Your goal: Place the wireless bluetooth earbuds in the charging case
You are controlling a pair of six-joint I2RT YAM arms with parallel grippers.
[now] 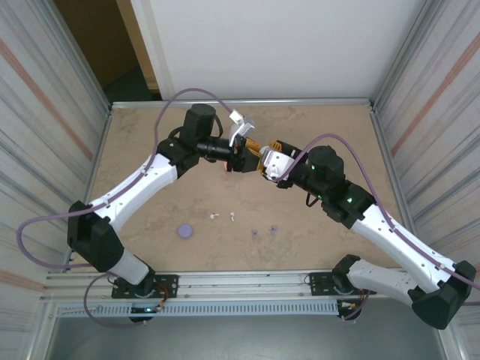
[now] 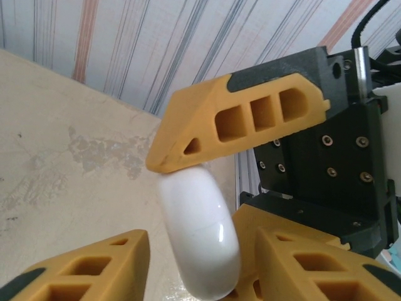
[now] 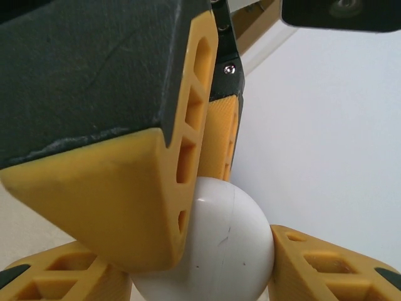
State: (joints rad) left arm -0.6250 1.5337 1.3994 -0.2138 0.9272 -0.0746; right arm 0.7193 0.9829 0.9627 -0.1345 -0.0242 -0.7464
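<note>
A glossy white charging case (image 2: 200, 232) hangs in the air over the middle of the table, between both grippers. My right gripper (image 3: 200, 263) is shut on it; one of its yellow fingers (image 2: 238, 122) presses on the case's top end. My left gripper (image 2: 194, 241) stands round the case's lower part, still open: one finger (image 2: 294, 257) touches the case, while the other (image 2: 94, 263) leaves a narrow gap. In the top view the two grippers (image 1: 241, 159) (image 1: 260, 162) meet nose to nose. Two white earbuds (image 1: 214, 217) (image 1: 233, 217) and two purple earbuds (image 1: 255, 232) (image 1: 273, 228) lie on the table nearer the arm bases.
A round purple piece (image 1: 184, 230) lies left of the white earbuds. The tan table (image 1: 150, 150) is fenced by corrugated walls left and right and a white panel at the back. A metal rail (image 1: 240, 281) runs along the near edge.
</note>
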